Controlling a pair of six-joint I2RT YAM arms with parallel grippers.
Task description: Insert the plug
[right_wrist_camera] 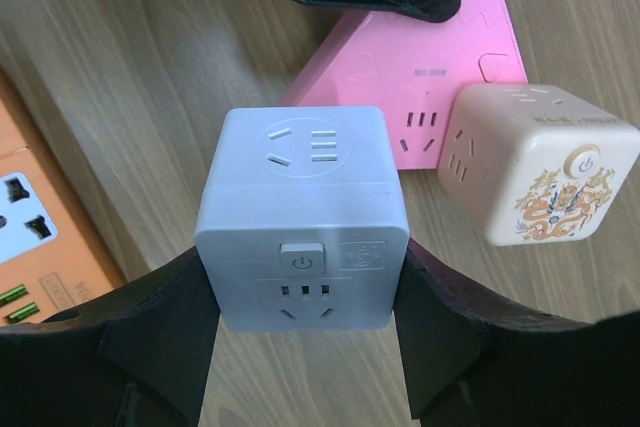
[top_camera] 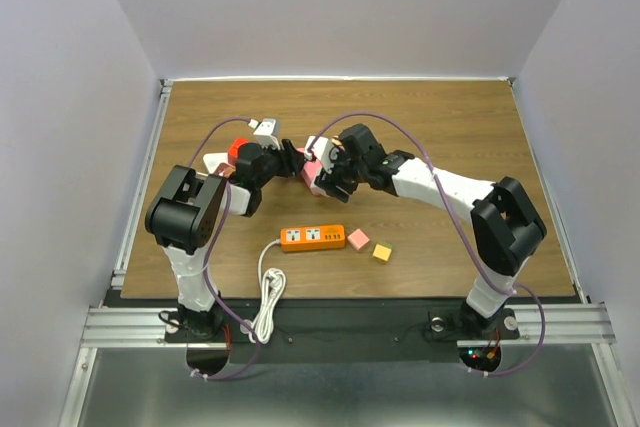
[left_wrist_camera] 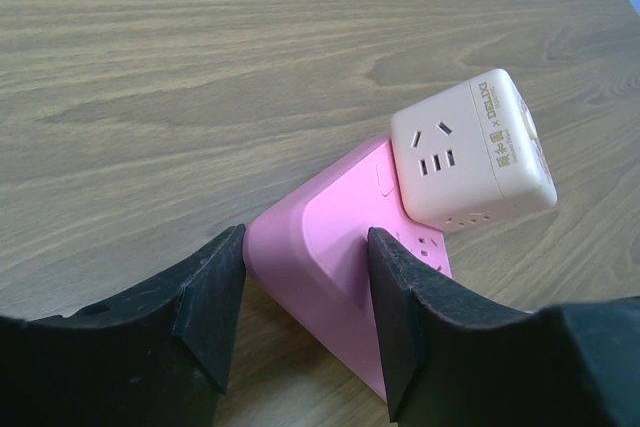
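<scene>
Power strip [top_camera: 313, 237] lies on the table [top_camera: 480, 127]; two small blocks [top_camera: 359, 239] just right of it, coiled cord [top_camera: 268, 312] front-left, wedge socket [left_wrist_camera: 320, 257] behind.

Orange strip [right_wrist_camera: 75, 277] cropped left, pink strip [left_wrist_camera: 320, 247] partly hidden (behind fingers [left_wrist_camera: 210, 297])

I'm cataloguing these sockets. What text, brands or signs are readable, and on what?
Power sign, on the white cube front button.
Power sign, on the cream cube round button.
Side print on the cream cube: too blurred to read.
Small print on the pink strip: too small to read.
</scene>
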